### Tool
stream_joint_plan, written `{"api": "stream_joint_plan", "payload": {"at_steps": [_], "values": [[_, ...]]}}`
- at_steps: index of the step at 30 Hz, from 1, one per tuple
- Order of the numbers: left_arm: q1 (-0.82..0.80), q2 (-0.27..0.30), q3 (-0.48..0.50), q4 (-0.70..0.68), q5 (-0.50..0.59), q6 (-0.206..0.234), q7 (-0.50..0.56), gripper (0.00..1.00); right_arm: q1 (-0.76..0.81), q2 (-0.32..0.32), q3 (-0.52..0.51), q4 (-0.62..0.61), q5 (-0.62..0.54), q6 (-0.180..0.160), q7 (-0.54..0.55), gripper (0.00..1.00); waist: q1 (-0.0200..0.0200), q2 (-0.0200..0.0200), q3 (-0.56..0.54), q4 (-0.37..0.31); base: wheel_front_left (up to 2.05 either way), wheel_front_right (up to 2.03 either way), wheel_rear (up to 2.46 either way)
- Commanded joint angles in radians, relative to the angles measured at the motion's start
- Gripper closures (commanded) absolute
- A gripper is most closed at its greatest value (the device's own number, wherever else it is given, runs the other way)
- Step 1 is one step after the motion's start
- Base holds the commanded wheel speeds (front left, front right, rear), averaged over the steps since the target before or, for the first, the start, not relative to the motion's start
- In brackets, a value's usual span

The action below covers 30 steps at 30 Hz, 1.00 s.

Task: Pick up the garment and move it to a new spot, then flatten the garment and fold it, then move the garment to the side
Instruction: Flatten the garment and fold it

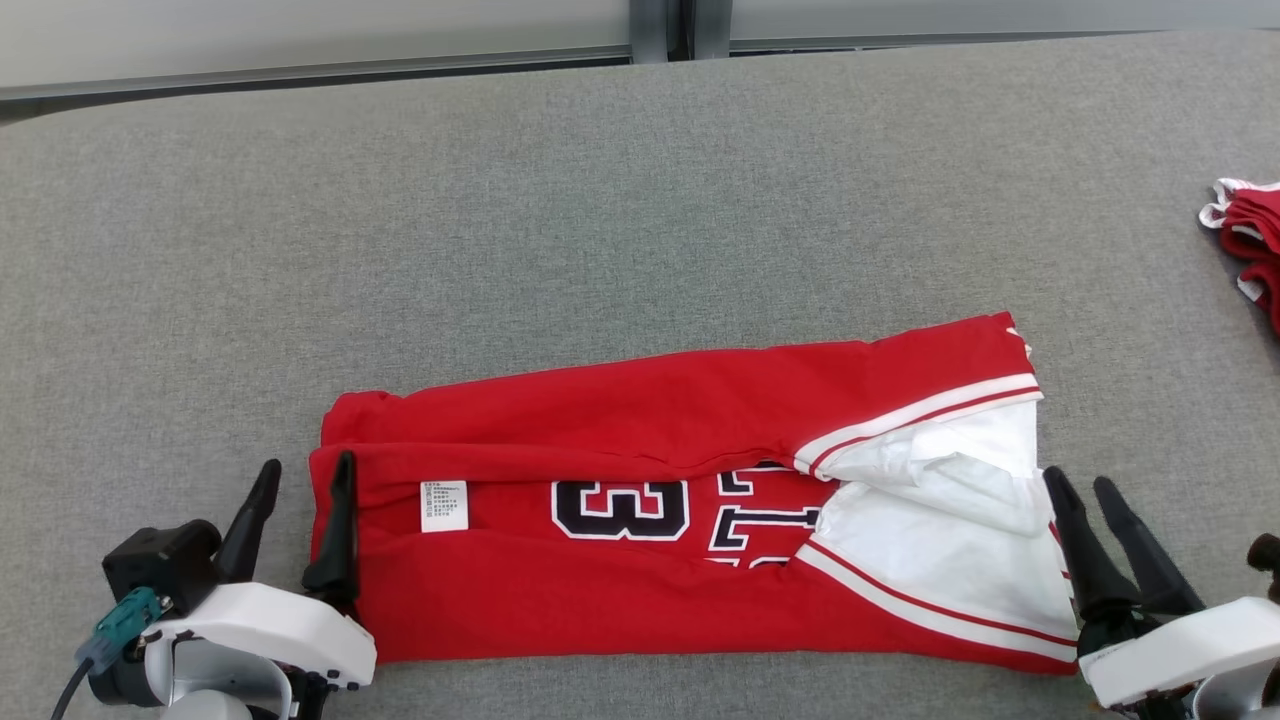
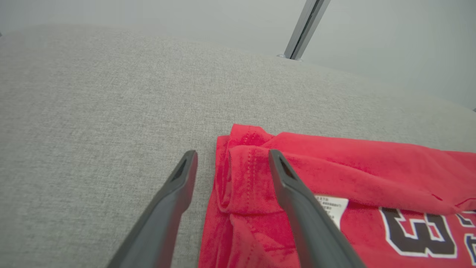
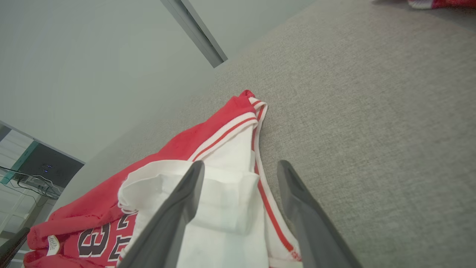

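Garment (image 1: 620,420) lies folded lengthwise at six o'clock on the table (image 1: 600,200); left gripper (image 1: 305,470) at its nine, right gripper (image 1: 1080,485) at its three, both wide open, probably poised to pinch the ends

Looks like a robotics lab / test rm, not a home or shop. Evidence: big worktable (image 1: 640,200) covered edge to edge w/ grey felt-like fabric. Behind it, plain pale wall panels (image 1: 300,35) joined by a grey metal post (image 1: 680,28). In the right wrist view's far bkgd, a dark electronics box (image 3: 46,167) w/ loose cables sits on a stand. 1 red jersey (image 1: 620,590) lies on the table, and a 2nd heap of matching red-white cloth (image 1: 1250,240) is at the table's right edge, like test samples.
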Motion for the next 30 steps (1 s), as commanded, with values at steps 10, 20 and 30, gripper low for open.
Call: {"api": "stream_joint_plan", "payload": {"at_steps": [10,20,30], "values": [[0.010,-0.037,0.040,-0.150,0.094,0.068,-0.098,0.00,-0.020,0.094,-0.166,-0.146,-0.293,0.000,-0.030,0.00,0.0000,-0.0001,-0.027,0.006,0.00,0.00,0.00],[0.027,-0.100,0.106,-0.249,0.246,0.080,-0.110,0.00,-0.019,0.149,-0.188,-0.224,-0.526,0.000,-0.034,0.00,0.0000,-0.0001,-0.078,0.005,0.00,0.00,0.00],[0.120,-0.146,0.118,-0.196,0.309,0.033,-0.111,0.00,0.047,0.166,-0.160,-0.221,-0.652,0.000,-0.032,0.00,0.0000,-0.0001,-0.144,0.001,0.00,0.00,0.00]]}}
